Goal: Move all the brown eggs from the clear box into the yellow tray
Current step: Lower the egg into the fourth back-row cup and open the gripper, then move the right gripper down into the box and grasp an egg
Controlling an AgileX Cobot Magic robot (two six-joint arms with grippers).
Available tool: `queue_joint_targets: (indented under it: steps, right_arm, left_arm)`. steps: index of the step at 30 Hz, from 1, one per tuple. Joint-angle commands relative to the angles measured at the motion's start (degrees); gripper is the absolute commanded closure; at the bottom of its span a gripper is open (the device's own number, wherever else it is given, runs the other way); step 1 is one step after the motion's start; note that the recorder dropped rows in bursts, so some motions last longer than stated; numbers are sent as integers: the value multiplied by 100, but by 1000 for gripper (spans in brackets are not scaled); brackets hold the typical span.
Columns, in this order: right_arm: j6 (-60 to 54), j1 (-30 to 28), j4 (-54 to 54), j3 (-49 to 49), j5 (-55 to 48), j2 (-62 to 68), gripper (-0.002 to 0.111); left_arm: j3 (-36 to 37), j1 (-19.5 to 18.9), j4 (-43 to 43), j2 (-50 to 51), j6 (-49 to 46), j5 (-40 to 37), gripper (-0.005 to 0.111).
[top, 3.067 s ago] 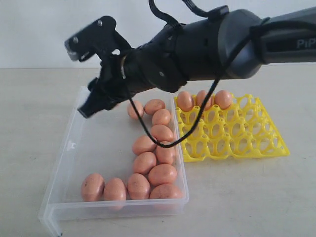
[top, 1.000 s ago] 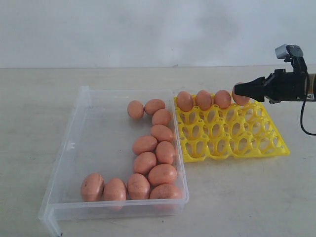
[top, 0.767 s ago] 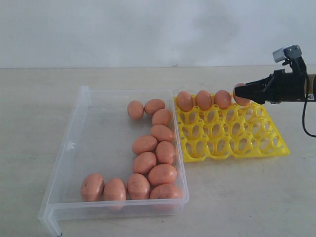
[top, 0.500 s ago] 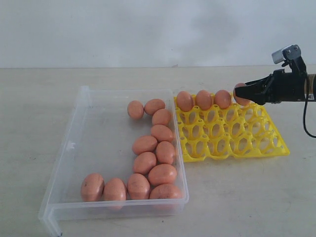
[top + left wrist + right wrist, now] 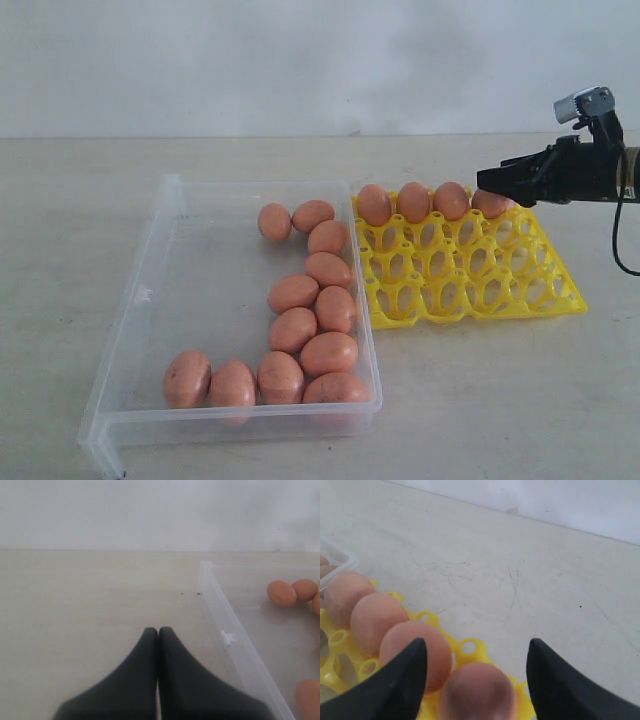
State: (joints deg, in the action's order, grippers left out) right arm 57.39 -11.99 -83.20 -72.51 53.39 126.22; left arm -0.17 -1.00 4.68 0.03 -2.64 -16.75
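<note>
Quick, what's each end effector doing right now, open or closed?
Left end effector: shut, holding nothing.
Right end effector: open, straddling a brown egg seated in the yellow tray, not gripping it.

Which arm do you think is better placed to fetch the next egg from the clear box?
Right, probably: the right fingers are open over the yellow tray, nearest the eggs; left fingers are shut outside the box.
</note>
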Motion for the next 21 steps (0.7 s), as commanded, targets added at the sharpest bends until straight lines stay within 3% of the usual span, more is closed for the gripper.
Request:
queue_joint_targets:
  steps: [1,6,8,13,17,21]
  right_arm:
    - [236,-1,147,-13,109,-46,52]
    - [1254,-1,695,-13,1023,-357,52]
    - [1433,-1,882,-13,1403,-527,59]
    - [1486,60,856,-13,1658,-1327,109]
    - [1564,417,701,-13,1519,-2087,108]
    - [1606,1351,459,-13,677,-2781,108]
  left_arm:
    - [17,35,19,-3,4,42,111]
    - [17,35,19,-3,4,42,111]
    - [17,35,19,-3,4,42,111]
    - [17,35,19,-3,4,42,111]
    - [17,35,19,-3,4,42,111]
    - [17,35,19,-3,4,42,111]
